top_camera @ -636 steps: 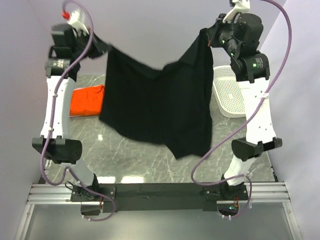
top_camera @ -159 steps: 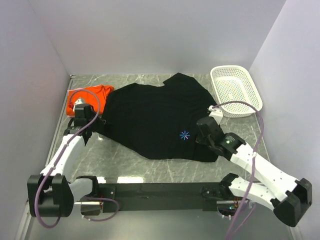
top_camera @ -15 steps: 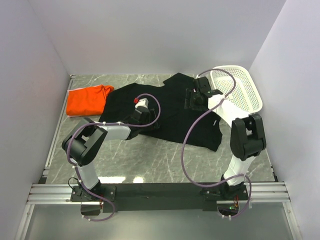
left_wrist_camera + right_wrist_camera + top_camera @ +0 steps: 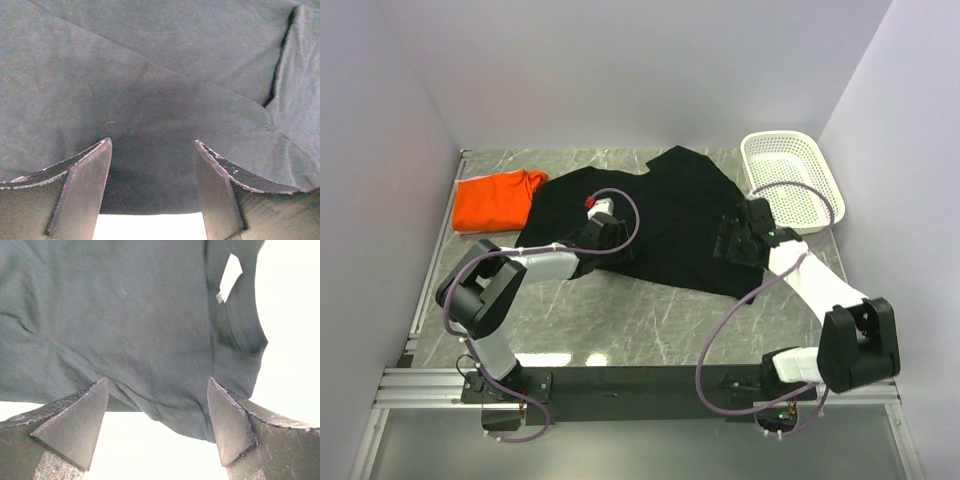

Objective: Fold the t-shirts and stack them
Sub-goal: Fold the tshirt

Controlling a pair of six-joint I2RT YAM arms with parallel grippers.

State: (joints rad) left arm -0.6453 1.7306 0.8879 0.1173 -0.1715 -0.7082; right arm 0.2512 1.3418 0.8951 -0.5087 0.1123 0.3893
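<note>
The black t-shirt [image 4: 660,215] lies spread across the middle of the marble table, with a fold line over it. The orange t-shirt [image 4: 495,200] sits bunched at the back left, touching the black one's corner. My left gripper [image 4: 610,238] rests low over the black shirt's near-left part. In the left wrist view it [image 4: 152,145] stands open above the dark cloth [image 4: 160,75], nothing pinched. My right gripper [image 4: 728,240] hovers at the shirt's right edge. It [image 4: 157,382] is open wide there, the cloth's hem [image 4: 125,315] lying just beyond its fingertips.
A white mesh basket [image 4: 778,136] stands at the back right, close behind the right arm. Purple walls close in the table on three sides. Bare marble [image 4: 620,320] shows between the shirt and the arm bases.
The right gripper opened, letting go of the black cloth, and drew back from beside the basket to the shirt's right edge. The left arm came down low over the table.
</note>
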